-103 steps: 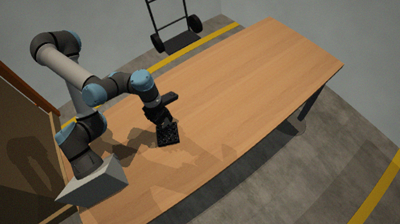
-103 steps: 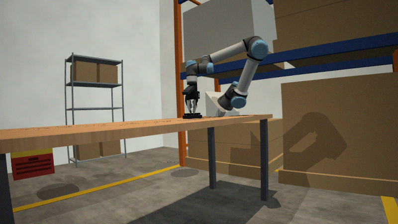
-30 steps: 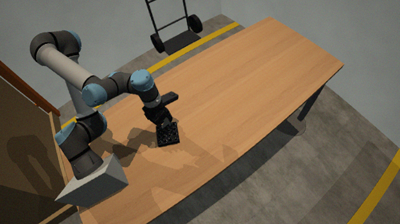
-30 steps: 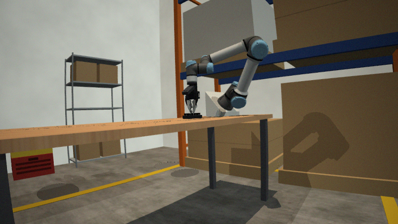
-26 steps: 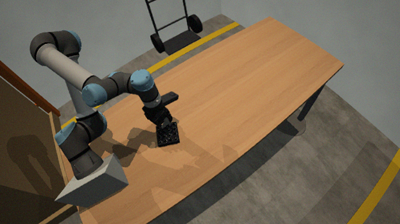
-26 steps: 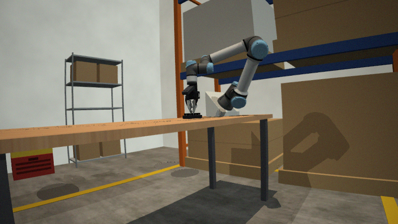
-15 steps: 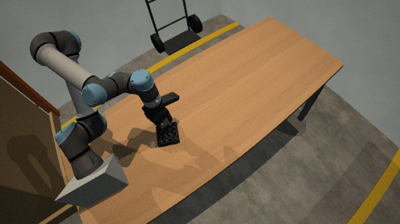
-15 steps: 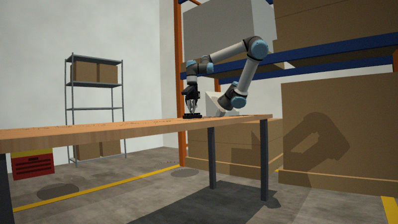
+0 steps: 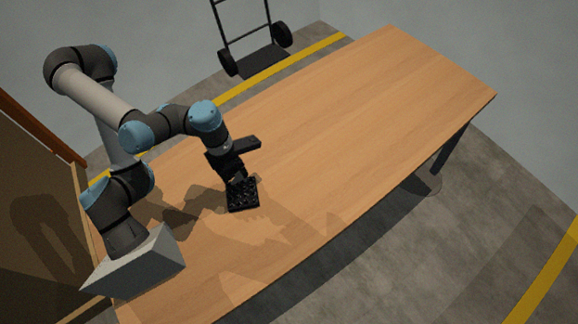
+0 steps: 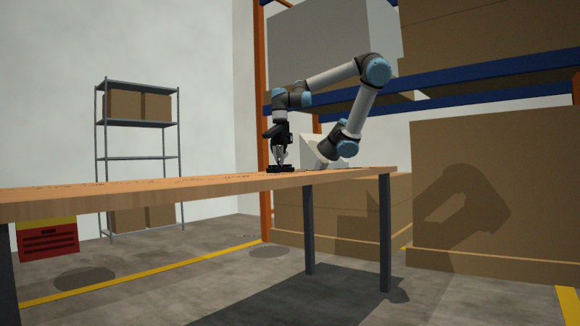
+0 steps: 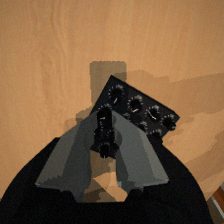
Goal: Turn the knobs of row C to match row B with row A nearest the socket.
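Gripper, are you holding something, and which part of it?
Yes. The gripper pinches one knob on the knob box, gripping its sides from above.

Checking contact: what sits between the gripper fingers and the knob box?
Nothing: in the wrist view the gripper is shut on a knob of the knob box.

Knob box (image 9: 242,194) lies on table (image 9: 351,113), under hand (image 9: 237,175).
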